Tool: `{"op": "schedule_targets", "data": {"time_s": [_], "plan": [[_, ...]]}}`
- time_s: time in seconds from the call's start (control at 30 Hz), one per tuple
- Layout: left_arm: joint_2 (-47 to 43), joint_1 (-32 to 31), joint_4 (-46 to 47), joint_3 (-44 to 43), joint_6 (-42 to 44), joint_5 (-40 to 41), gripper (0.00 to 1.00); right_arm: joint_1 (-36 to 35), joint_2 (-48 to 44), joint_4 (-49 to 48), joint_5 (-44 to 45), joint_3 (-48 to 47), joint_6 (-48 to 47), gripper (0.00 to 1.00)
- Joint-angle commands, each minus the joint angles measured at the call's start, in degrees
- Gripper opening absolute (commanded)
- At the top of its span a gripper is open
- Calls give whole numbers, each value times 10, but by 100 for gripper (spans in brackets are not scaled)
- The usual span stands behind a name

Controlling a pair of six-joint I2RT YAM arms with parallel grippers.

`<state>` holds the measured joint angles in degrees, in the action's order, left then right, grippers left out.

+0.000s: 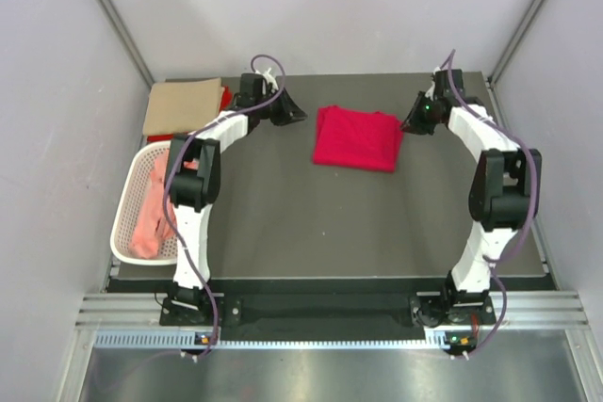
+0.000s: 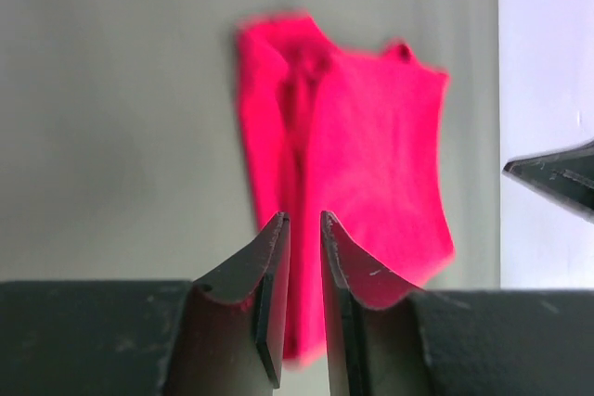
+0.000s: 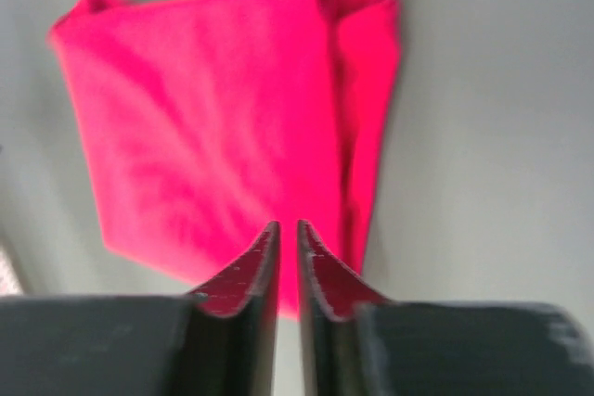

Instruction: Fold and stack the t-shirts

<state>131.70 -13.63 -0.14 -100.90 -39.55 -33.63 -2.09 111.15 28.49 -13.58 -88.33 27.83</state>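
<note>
A bright crimson t-shirt (image 1: 358, 138) lies folded into a rough rectangle at the middle back of the dark table (image 1: 311, 223). My left gripper (image 1: 294, 112) hovers just left of it, open by a narrow gap with nothing between the fingers. In the left wrist view the left gripper (image 2: 302, 218) points at the shirt (image 2: 362, 136). My right gripper (image 1: 412, 123) hovers just right of the shirt, also slightly open and empty. In the right wrist view the right gripper (image 3: 288, 224) is over the shirt's near edge (image 3: 213, 118). Neither gripper touches the cloth.
A folded tan t-shirt (image 1: 184, 105) lies on a red one (image 1: 226, 98) at the back left corner. A white mesh basket (image 1: 125, 204) at the left edge holds a salmon pink shirt (image 1: 151, 218). Grey walls close in both sides.
</note>
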Motion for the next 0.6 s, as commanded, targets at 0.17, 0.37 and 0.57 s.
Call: {"op": "schedule_targets", "data": {"time_s": [0.17, 0.37, 0.57], "plan": [[-100, -54, 4, 108, 57, -38, 24, -15, -63, -37, -164, 71, -48, 9], [-52, -88, 14, 104, 41, -59, 23, -15, -20, -109, -203, 126, -45, 11], [-38, -83, -45, 133, 72, 31, 23, -4, 4, -153, -178, 213, -61, 10]]}}
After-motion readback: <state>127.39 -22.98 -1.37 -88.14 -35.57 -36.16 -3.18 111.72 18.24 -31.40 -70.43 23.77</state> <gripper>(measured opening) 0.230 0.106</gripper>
